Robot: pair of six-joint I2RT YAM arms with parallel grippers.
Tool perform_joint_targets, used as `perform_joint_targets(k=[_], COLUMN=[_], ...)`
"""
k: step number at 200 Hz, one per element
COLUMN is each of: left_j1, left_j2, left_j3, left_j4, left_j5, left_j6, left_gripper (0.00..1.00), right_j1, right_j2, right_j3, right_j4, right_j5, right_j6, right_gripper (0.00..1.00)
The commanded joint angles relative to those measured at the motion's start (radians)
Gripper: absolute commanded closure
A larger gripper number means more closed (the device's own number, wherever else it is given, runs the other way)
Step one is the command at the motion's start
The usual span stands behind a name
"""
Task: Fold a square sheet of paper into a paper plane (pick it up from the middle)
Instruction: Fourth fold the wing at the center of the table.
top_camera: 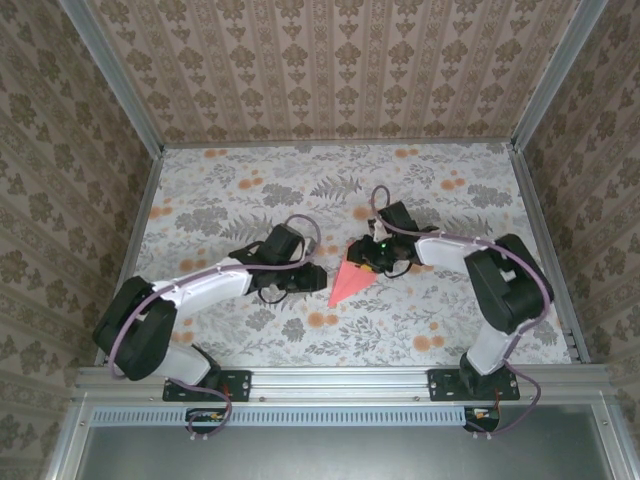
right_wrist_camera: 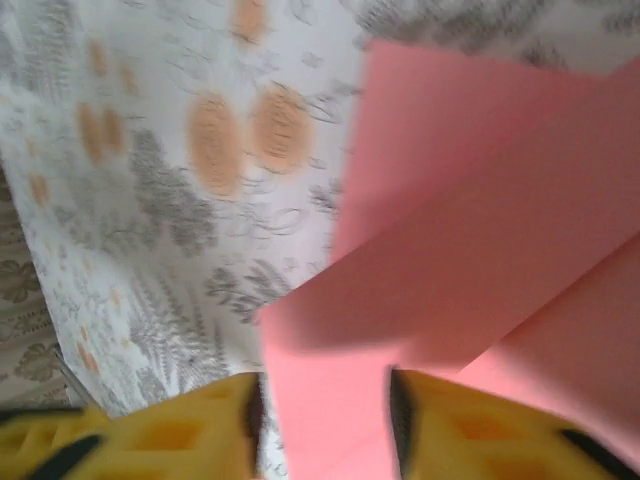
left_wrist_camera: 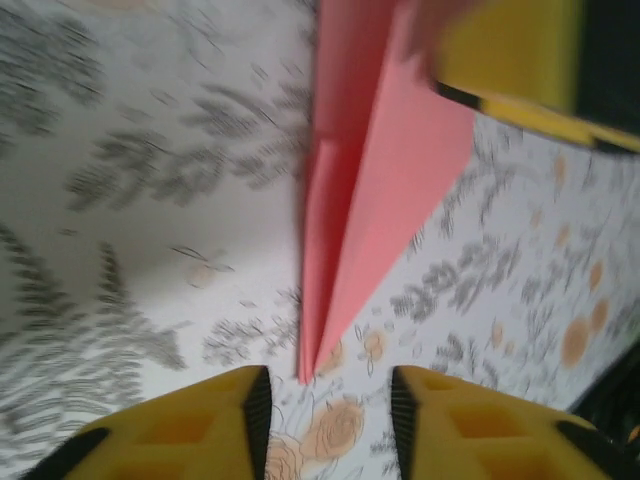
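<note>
Your left gripper (left_wrist_camera: 327, 405) has its jaws parted with nothing between them. The paper plane (left_wrist_camera: 370, 170) lies flat on the flowered table (left_wrist_camera: 120, 200), its pointed tip just ahead of that gap. Your right gripper (right_wrist_camera: 325, 415) is parted too, and the plane's wide end lies in the gap between its jaws.

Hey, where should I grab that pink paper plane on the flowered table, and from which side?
Probably the wide rear edge of the paper plane, coming from the right arm's side. There the paper seems to lift off the table and sits between the open fingers of the right claw. The pointed nose near the left claw is narrow and lies low.
</note>
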Motion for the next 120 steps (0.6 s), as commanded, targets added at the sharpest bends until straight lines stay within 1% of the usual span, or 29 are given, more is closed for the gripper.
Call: perform_joint_targets(k=[1,17,33,59,74,77,120], left_j1=[0.049,0.084,0.118,0.151,0.162,0.164,0.173], left_j2=[-0.044,-0.061,-0.070,-0.070,-0.066,-0.066,-0.065], left_j3=[-0.015,-0.032,-0.045,-0.055,-0.054,-0.055,-0.067], left_j4=[0.018,0.037,0.066,0.112,0.120,0.122,0.136], left_j5=[-0.089,-0.109,-0.108,-0.092,-0.078,-0.078,-0.048], left_j6=[-0.029,-0.033,-0.031,-0.024,-0.018,-0.017,-0.008], left_gripper=[0.49,0.36,0.26,0.11,0.04,0.01,0.00], right_j1=[-0.002,-0.002,-0.002,-0.001,0.005,0.007,0.036], right_j2=[-0.113,-0.153,-0.163,-0.129,-0.091,-0.086,0.000], right_j3=[-0.018,-0.062,-0.096,-0.110,-0.095,-0.092,-0.046], right_j4=[-0.067,-0.068,-0.046,-0.006,0.011,0.013,0.022], right_j5=[0.138,0.194,0.223,0.216,0.193,0.189,0.173], right_j6=[0.054,0.110,0.164,0.217,0.228,0.229,0.235], right_gripper=[0.50,0.46,0.44,0.44,0.46,0.47,0.52])
